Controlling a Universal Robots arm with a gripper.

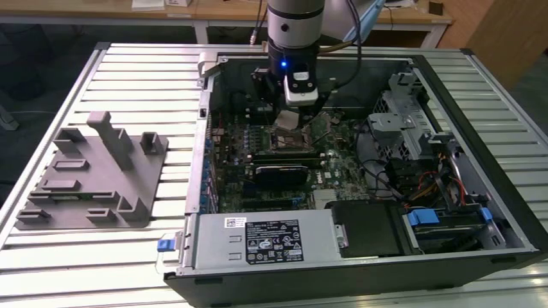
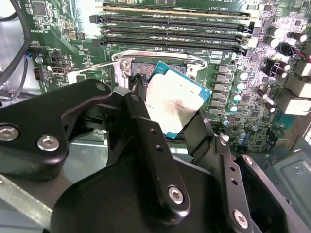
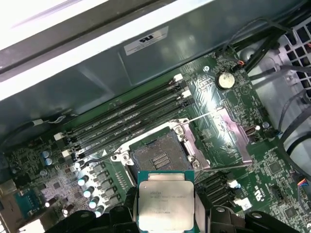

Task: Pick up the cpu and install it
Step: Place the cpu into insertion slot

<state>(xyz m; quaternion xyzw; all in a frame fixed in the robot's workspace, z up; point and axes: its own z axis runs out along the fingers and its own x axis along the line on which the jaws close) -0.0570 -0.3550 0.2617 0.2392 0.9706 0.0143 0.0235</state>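
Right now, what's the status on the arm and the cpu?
Gripper shut on the cpu, held above the open socket, not seated. Load plate swung aside; path looks clear.

Open computer case (image 1: 360, 281) laid on a slatted table (image 1: 137, 83).
A grey moulded tray (image 1: 94, 186) is set beside it at the exterior view's left; memory slots (image 3: 126, 124) are seen on the motherboard (image 3: 274, 170).

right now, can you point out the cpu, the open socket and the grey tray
cpu (image 3: 166, 201): first wrist view, middle of its silver top
socket (image 3: 158, 158): first wrist view, centre of its contact field
grey tray (image 1: 141, 183): exterior view, flat base beside the posts
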